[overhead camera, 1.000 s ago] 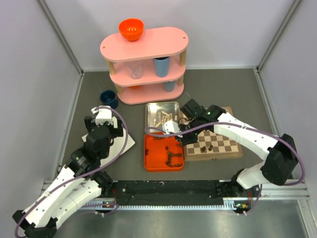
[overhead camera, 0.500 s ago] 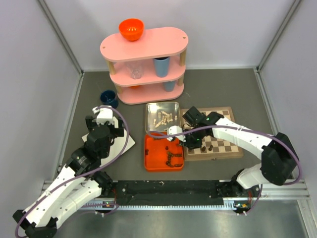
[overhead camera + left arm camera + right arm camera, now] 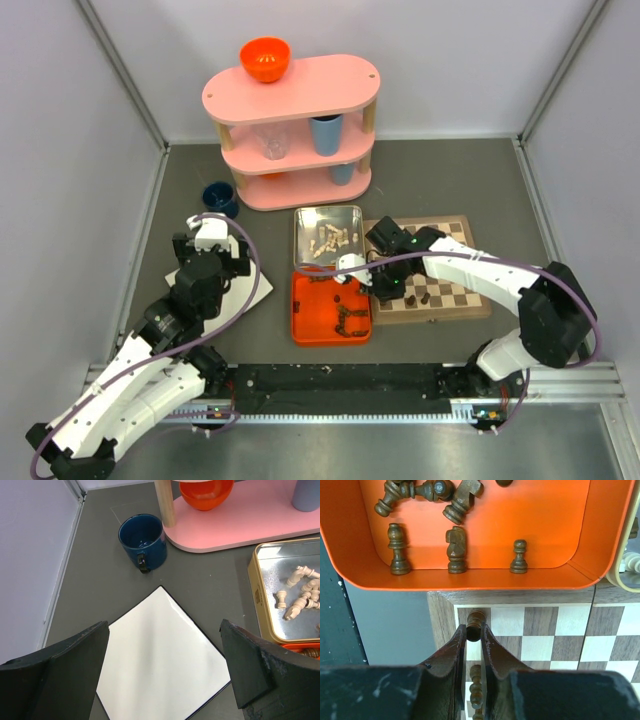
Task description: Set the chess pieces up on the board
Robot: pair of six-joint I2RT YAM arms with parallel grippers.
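The board point(image 3: 545, 625) lies below the right wrist, its corner next to the orange tray point(image 3: 545, 525). My right gripper point(image 3: 474, 632) is shut on a dark chess piece point(image 3: 474, 622) that stands upright over the dark corner square. Another dark piece point(image 3: 477, 690) shows between the fingers lower down. From above, the right gripper point(image 3: 385, 285) sits at the left edge of the board point(image 3: 455, 295). Several dark pieces point(image 3: 456, 550) lie or stand in the tray. Cream pieces point(image 3: 300, 592) lie in the silver tin point(image 3: 265, 585). My left gripper point(image 3: 165, 670) hangs open above a white card point(image 3: 150, 645).
A dark blue mug point(image 3: 142, 540) stands beyond the card. The pink three-level shelf point(image 3: 290, 100) at the back carries an orange bowl point(image 3: 265, 58) and cups. The tin point(image 3: 305, 225) sits behind the tray point(image 3: 315, 325), both left of the board. Grey walls enclose the table.
The right arm has come down over the near left part of the board beside the tray, jaws still shut. The left arm has not moved.
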